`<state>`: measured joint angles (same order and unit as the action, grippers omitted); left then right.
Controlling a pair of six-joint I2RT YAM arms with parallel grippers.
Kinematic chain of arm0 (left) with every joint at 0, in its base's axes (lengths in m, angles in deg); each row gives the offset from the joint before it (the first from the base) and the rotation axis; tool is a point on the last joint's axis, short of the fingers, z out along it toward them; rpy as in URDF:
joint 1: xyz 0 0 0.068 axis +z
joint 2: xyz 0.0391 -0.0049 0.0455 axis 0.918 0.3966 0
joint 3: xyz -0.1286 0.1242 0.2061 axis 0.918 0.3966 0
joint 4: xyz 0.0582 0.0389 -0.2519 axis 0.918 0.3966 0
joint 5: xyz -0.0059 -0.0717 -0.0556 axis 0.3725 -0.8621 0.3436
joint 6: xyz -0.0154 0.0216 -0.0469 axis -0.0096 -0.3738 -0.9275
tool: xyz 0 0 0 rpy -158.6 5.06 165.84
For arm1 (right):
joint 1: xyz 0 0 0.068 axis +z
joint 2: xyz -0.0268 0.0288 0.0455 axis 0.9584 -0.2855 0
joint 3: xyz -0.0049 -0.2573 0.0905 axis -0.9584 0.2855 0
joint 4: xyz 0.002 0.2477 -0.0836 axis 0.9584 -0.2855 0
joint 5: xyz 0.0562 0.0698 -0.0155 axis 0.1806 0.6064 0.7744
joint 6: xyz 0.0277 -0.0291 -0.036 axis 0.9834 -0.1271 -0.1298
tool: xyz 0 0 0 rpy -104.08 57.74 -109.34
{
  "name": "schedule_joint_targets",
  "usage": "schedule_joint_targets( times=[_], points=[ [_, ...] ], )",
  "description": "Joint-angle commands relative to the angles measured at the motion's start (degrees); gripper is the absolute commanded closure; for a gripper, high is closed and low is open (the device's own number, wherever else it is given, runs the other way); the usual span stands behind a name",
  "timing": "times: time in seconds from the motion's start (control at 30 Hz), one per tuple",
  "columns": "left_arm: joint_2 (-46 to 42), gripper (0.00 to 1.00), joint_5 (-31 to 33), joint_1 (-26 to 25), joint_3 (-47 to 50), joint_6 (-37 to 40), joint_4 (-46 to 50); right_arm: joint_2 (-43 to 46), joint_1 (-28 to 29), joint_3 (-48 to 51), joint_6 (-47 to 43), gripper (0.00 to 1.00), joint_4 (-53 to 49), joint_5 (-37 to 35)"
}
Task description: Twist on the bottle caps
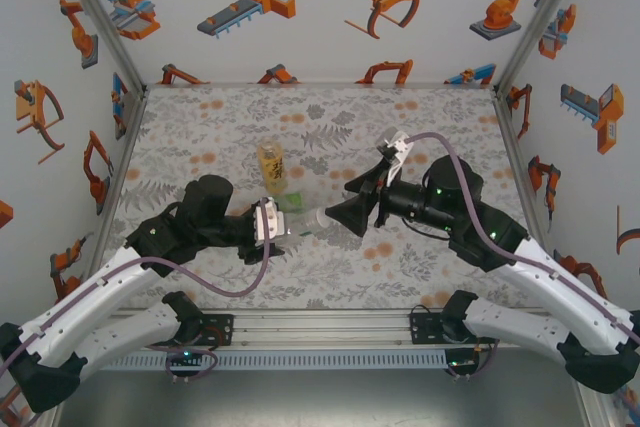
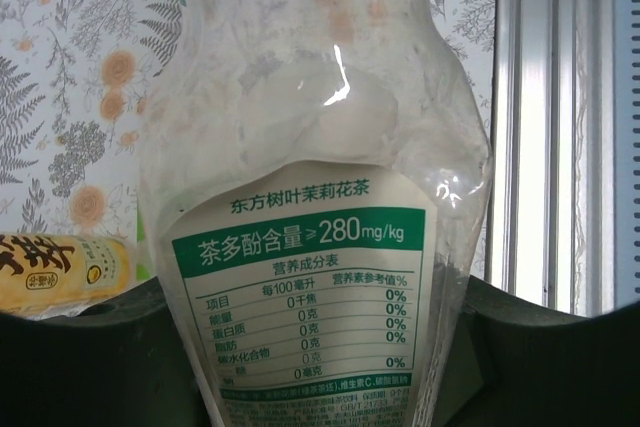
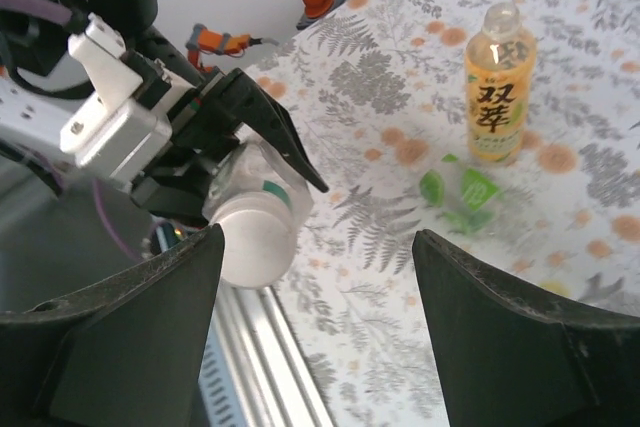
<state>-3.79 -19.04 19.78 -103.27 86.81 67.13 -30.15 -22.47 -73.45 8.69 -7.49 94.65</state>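
Held: slim clear bottle (image 2: 320, 197), green label band, whitish cap (image 3: 255, 234) on its neck, clamped sideways in left gripper (image 1: 272, 223) over the tabletop (image 1: 200, 127) middle, toward near edge. Right gripper (image 3: 318, 247) agape, empty, facing cap. Fern-print tabletop, white walls (image 1: 330, 42) with orange robot pictures

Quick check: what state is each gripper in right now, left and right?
Left gripper: closed, holding the clear green-labelled bottle.
Right gripper: open, holding nothing.

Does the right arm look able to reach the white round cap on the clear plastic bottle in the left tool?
Probably yes: the open right tool faces the white round cap with nothing between, and the left tool grips the clear plastic bottle behind it.
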Motion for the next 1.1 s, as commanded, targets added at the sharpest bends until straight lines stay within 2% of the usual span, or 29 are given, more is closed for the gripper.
schedule_joint_targets(
  times=[0.0,0.13,0.3,0.53,1.07],
  points=[
    [-0.2,1.0,-3.0,-0.3,-0.9,1.1,-0.7,-0.5,0.0,-3.3,-11.9,0.32,-2.0,6.0],
    [-0.2,1.0,-4.1,-0.3,-0.8,1.4,-0.6,-1.0,0.0,-5.1,-21.0,0.38,-5.3,17.2],
    [0.7,1.0,-5.8,-0.3,-1.3,1.5,-0.1,-2.4,0.0,-7.7,-30.9,0.38,-10.3,25.1],
    [0.9,1.0,-6.6,-0.3,-1.4,1.5,0.4,-5.4,0.0,-8.5,-35.7,0.38,-10.7,23.9],
    [1.1,1.0,-6.7,-0.3,-1.5,1.4,0.5,-7.3,0.1,-5.8,-33.1,0.45,-5.2,26.2]
  ],
)
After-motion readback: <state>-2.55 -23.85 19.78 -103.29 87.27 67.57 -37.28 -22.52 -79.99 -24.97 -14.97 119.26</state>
